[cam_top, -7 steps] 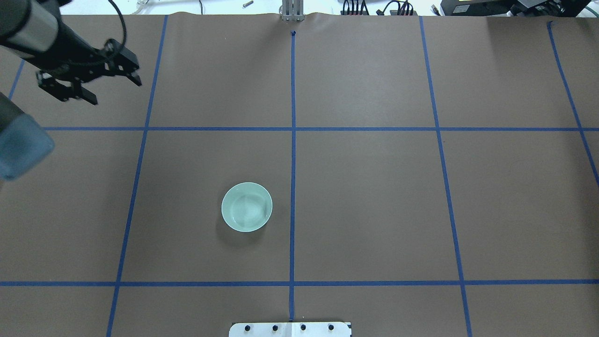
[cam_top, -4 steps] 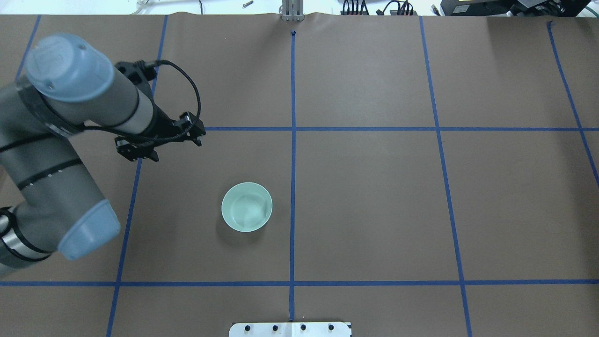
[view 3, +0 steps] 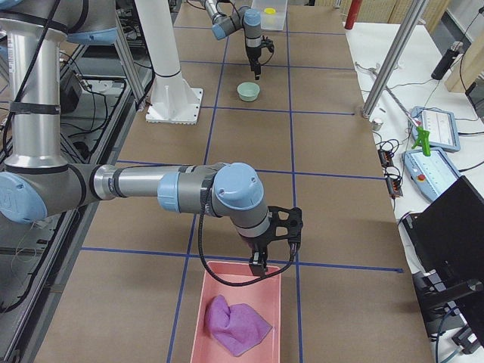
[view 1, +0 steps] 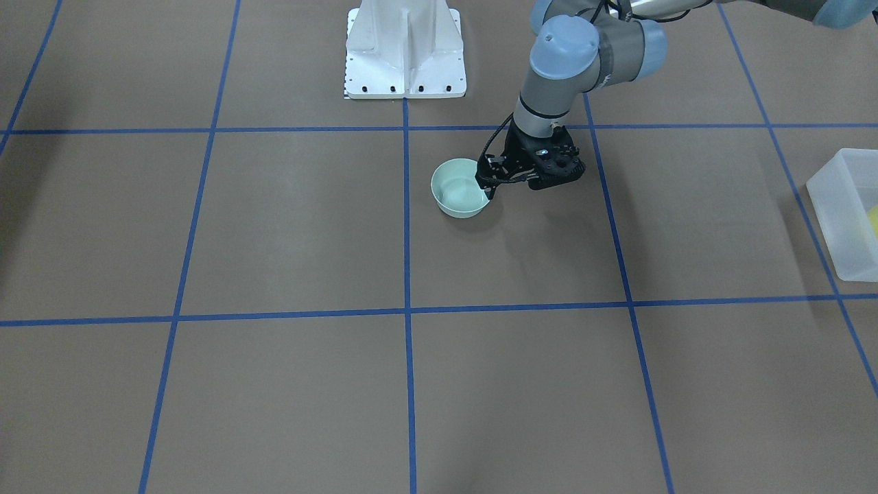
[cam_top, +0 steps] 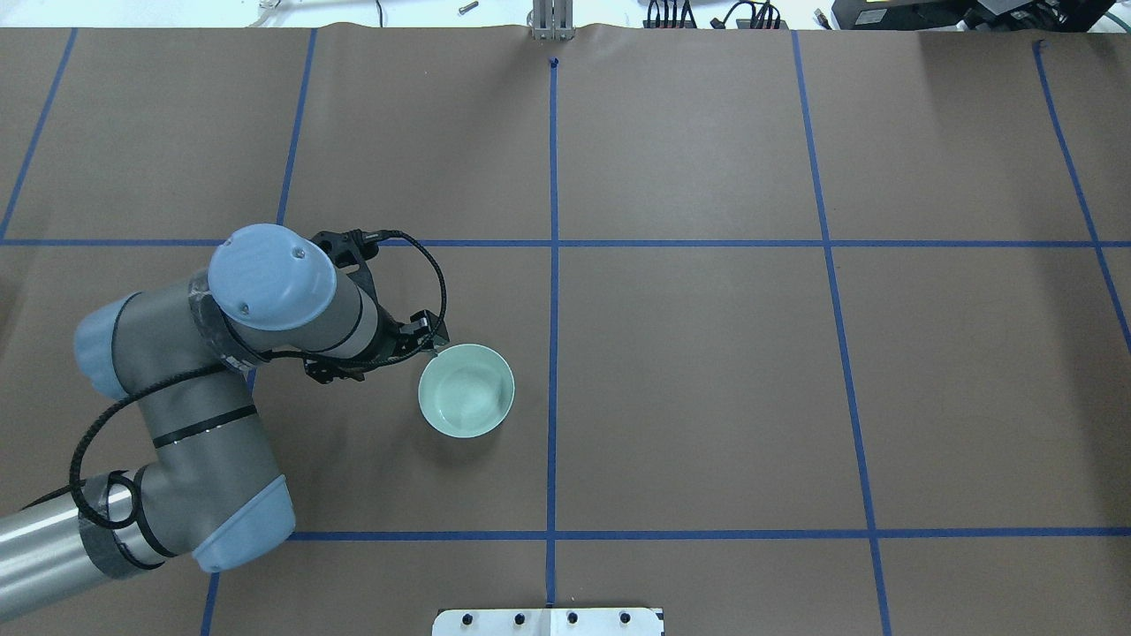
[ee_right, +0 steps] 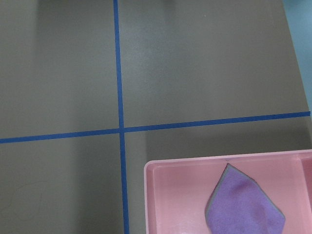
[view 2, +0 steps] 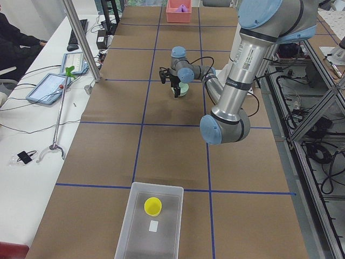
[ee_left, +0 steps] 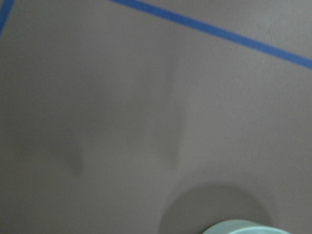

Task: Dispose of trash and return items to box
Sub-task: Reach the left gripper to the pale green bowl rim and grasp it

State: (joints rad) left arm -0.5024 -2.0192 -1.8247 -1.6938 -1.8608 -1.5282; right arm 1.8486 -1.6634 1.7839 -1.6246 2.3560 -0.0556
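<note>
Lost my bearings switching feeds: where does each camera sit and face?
Front-facing: across the table, facing the robot's base; left arm, left gripper at bowl.
Overhead: behind the robot, looking down; left arm, bowl.
Exterior left: table's left end; left arm near, box holding yellow cup nearest.
Exterior right: right end; right arm near, right gripper by pink tray.
Left wrist: down at table; no body.
Right wrist: down at tray; no body.
Shared: the bowl, front-facing and overhead.

Smooth, seemingly plastic bowl (cam_top: 466, 390)
</note>
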